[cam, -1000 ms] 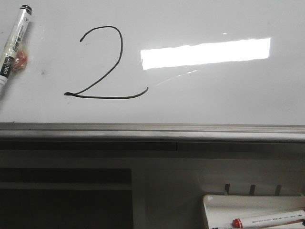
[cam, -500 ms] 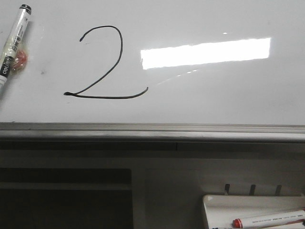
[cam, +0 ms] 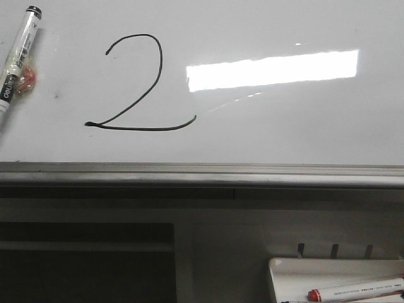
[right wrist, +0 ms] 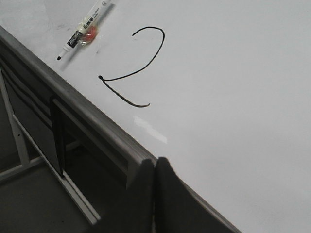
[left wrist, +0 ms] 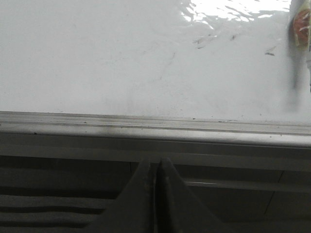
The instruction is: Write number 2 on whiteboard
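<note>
Both the left gripper (left wrist: pixel 156 194) and right gripper (right wrist: pixel 154 194) have jaws pressed together, holding nothing. The number 2 (cam: pixel 136 85) stands upright at upper left of the whiteboard (cam: pixel 284 132), its base horizontal; a marker (cam: pixel 17 60) lies beside it.

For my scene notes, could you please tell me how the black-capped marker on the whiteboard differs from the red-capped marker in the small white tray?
The black-capped marker rests on the glossy whiteboard, left of the drawn number 2; the red-capped marker lies in the small white tray below the board's frame. The first stands steeply slanted, the second nearly level. Both have white barrels with printing.
</note>
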Motion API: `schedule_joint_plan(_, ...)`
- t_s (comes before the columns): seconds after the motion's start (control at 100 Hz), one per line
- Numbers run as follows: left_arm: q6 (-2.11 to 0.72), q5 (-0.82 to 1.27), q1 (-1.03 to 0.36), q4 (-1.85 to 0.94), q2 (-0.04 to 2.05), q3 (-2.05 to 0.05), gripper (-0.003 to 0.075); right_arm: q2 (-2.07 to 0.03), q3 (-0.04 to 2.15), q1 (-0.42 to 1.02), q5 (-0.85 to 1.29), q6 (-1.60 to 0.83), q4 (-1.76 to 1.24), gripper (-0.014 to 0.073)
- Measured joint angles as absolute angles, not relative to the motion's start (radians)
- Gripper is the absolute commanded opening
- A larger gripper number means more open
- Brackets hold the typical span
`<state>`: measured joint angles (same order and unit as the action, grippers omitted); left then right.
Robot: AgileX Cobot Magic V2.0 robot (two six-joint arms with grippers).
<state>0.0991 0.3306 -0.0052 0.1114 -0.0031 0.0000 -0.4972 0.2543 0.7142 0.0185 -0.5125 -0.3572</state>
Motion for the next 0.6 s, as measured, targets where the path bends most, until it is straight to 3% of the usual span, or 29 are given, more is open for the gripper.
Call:
schedule_joint_plan(0.44,0.099,0.331,-0.005,0.111,-0.003,0.0,-0.002,-0.497,0.254,0.713,-0.041,-0.5,-0.357,-0.0056)
schedule_joint_plan(0.6,0.099,0.331,-0.005,0.111,-0.003,0.0,-0.002,-0.497,0.254,0.646,-0.075,-0.33,-0.227,-0.0056)
